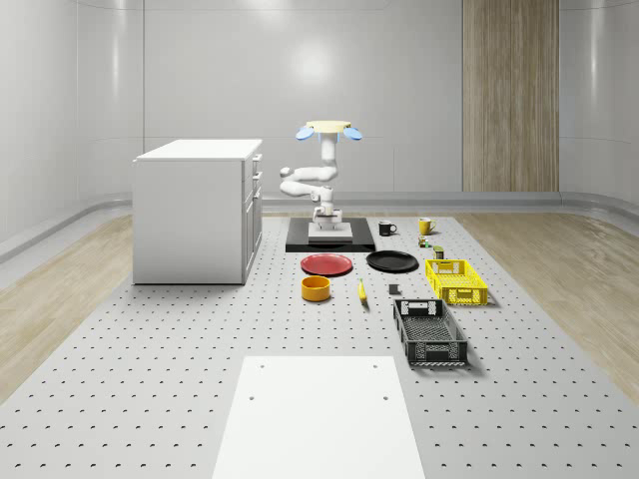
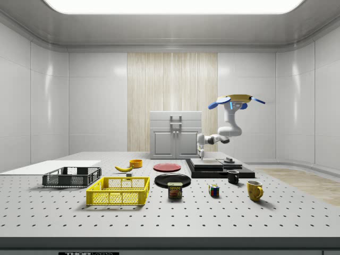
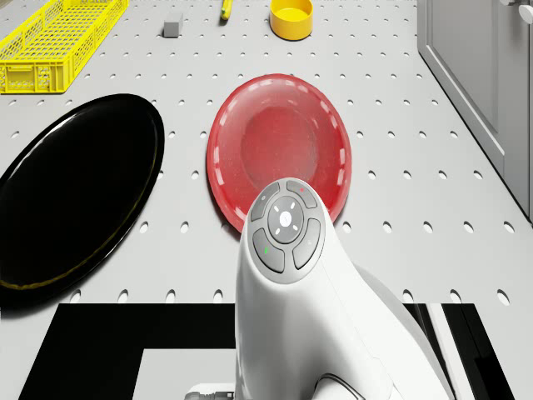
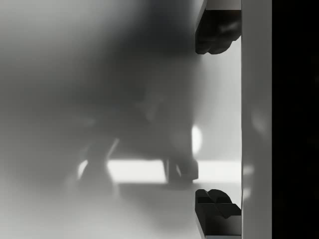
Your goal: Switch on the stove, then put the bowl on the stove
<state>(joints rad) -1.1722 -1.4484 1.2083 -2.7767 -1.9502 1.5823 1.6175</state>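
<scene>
A: Over the stove (image 1: pixel 330 239), at the far end of the table (image 1: pixel 150 379) — drone (image 1: pixel 328 129) hovers above it, arm folded down, gripper (image 1: pixel 325 222) right at the stove's white top plate.

B: Fingers?

A: Wrist view has two dark fingertips (image 4: pixel 214 35) well apart with the pale plate surface between them. Open, holding nothing.

B: So we're on the switch step. Where's the control?

A: Can't pick out a knob or button for certain. Side view shows a small dark nub at the stove's right end (image 2: pixel 229 160); could be it, I can't tell.

B: Then press slow and straight down, drone steady. Any lateral drift slides the tips off a small target.

A: Agreed. Confirm the switch took before lifting.

B: Bowl?

A: Orange bowl (image 1: pixel 316 288) sits upright on the table, nearer the camera than the red plate (image 1: pixel 326 263), just beside the banana (image 1: pixel 361 291). Untouched, well apart from the stove.

B: Rim grab later, one finger inside.

A: Likely, wall looks thin enough.
</scene>
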